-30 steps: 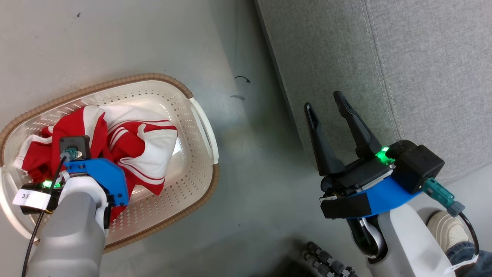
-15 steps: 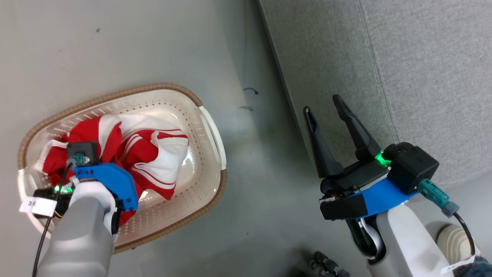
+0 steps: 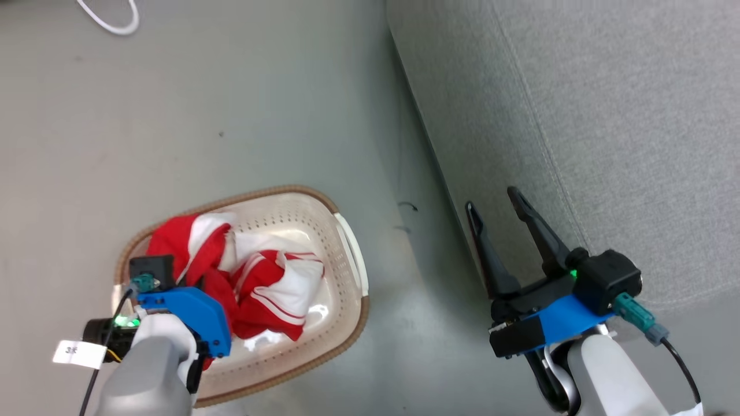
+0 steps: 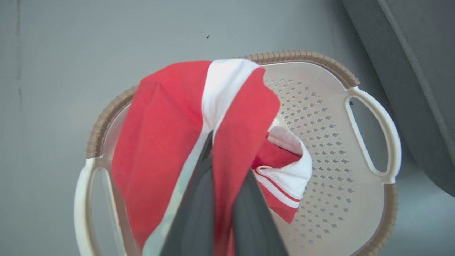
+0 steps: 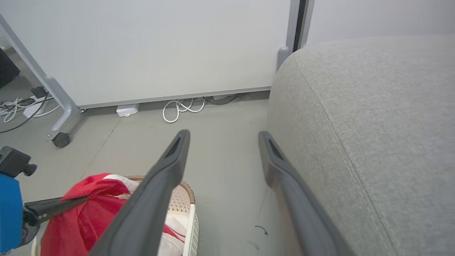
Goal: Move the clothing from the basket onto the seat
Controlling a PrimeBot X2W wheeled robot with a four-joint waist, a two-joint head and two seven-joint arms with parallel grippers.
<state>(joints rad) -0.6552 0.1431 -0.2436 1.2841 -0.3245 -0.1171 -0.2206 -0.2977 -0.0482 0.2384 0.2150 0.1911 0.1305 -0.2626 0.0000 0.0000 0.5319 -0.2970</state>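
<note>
Left gripper (image 4: 223, 167): jaws clenched on red garment (image 4: 167, 142), which we had lifted since a second ago, now hanging over the basket (image 4: 305, 57) | white-and-red garment (image 3: 295, 292) lay inside | right gripper (image 3: 491, 198): jaws released, beside the seat (image 3: 578, 115) | carry across judged next.

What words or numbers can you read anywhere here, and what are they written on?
"3", then a character too blurred to read: on the white tag beside the left forearm.
No words, just a small black curved arrow: on the floor near the sofa cushion.
The basket and the clothing: no writing visible.
</note>
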